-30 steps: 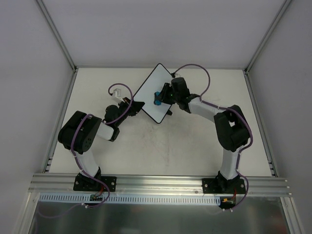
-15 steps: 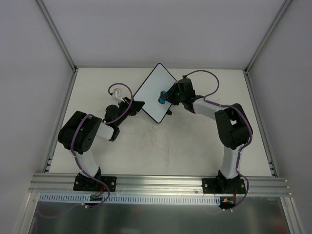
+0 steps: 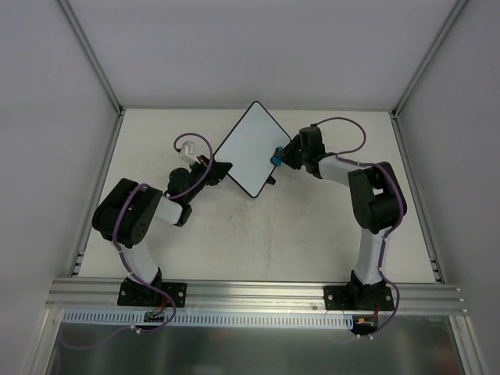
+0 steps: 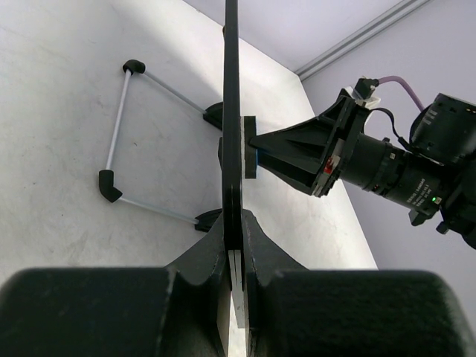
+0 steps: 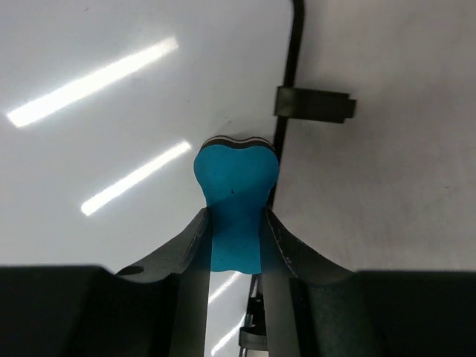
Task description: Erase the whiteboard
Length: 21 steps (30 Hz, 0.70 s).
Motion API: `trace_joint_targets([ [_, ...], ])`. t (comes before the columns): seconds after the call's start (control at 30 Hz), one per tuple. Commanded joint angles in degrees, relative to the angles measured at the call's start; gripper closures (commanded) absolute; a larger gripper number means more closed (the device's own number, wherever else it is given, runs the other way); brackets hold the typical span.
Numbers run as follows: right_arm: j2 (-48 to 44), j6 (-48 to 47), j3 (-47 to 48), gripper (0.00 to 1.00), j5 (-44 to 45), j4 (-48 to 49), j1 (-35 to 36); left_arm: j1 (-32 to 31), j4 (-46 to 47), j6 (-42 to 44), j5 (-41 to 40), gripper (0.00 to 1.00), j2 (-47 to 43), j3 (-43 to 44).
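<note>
Top external: high and distant, looking straight down from above the near edge, with the whole table (image 3: 297, 226) in frame. Left wrist: close, sighting edge-on along the whiteboard (image 4: 231, 111); right wrist: closest, facing its white surface. The whiteboard, upper centre in the overhead view, is common to all three.

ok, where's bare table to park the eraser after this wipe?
Widest: table nearer than the whiteboard, between left arm and right arm. Also far-left corner. Crowded at the board's edges: left end effector, right end effector with eraser.
</note>
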Motion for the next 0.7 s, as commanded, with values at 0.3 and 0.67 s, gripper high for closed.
trace_joint_targets([
  [0.3, -0.7, -8.1, 5.4, 1.00, 2.8, -7.9, -4.9, -0.5, 14.2, 3.8, 2.3, 1.00, -0.5, -0.1],
  [0.67, -9.6, -24.0, 15.1, 1.00, 4.1, -30.6, -4.0, -0.5, 14.3, 3.7, 2.5, 1.00, -0.2, 0.8],
])
